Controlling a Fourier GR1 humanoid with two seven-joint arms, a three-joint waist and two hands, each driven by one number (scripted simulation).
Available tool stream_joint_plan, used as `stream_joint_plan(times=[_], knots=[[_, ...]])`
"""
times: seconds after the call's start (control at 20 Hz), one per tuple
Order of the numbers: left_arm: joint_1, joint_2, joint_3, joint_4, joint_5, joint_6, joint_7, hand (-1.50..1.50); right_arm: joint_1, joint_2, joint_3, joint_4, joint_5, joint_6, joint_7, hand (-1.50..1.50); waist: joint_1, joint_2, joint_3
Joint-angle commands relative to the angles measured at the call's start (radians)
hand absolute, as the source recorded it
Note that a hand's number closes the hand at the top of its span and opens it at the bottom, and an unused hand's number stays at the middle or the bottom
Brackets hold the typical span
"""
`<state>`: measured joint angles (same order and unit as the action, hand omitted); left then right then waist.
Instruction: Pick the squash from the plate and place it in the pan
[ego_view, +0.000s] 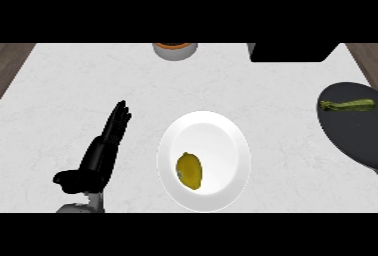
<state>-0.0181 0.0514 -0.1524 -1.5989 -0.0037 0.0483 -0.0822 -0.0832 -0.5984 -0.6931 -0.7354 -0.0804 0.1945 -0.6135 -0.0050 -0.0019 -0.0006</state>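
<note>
One hand (100, 152) shows, the left, fingers straight and together, holding nothing, left of the white plate (221, 131). A yellow squash (190, 170) lies on that plate; a green vegetable (347, 105), perhaps a squash too, already lies in the dark pan (354, 137). Risk: the smooth, rounded squash may roll aside when grasped.
</note>
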Motion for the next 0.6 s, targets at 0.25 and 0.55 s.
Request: stream_joint_plan(times=[0.25,0.55], knots=[[0.029,-0.002,0.002,-0.047,-0.015,-0.014,0.015,0.00,0.184,0.099,0.027,-0.345,-0.049,-0.051,0.157,-1.50,0.000,0.000,0.000],[-0.043,-0.020,0.057,0.098,-0.001,-0.035,-0.050,0.00,0.145,0.048,0.041,-0.236,-0.006,-0.058,0.105,-1.50,0.003,0.002,0.000]])
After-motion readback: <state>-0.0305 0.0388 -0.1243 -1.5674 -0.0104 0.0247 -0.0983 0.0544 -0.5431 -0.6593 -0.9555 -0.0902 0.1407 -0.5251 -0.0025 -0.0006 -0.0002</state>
